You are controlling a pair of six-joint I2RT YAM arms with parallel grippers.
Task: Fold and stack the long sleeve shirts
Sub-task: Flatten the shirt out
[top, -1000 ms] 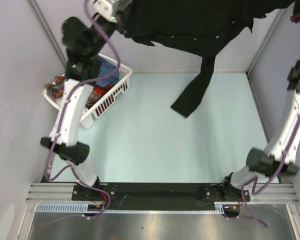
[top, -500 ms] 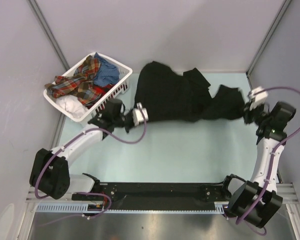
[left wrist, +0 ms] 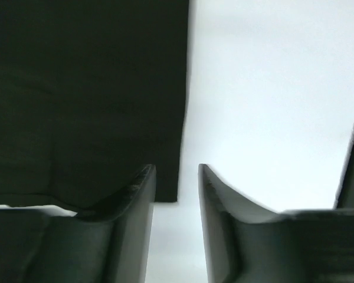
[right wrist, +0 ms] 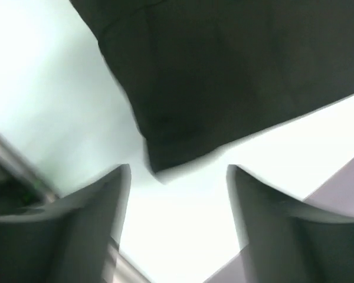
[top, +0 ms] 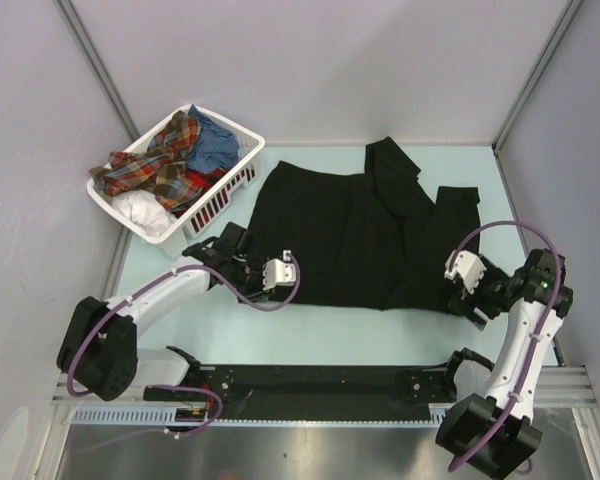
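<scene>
Beside one basket (top: 223, 195), one black shirt (top: 330, 235)

Fig.: L arm (top: 160, 288) & R arm (top: 520, 345): white links, blk joints, purple cables (top: 500, 228); dark wedge-shaped fingers (left wrist: 130, 236).

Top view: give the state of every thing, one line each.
black shirt, spread out on the table
plaid shirt, crumpled in the basket
blue shirt, crumpled in basket
white garment, crumpled in basket
left gripper, open, holding nothing
right gripper, open, holding nothing
</scene>
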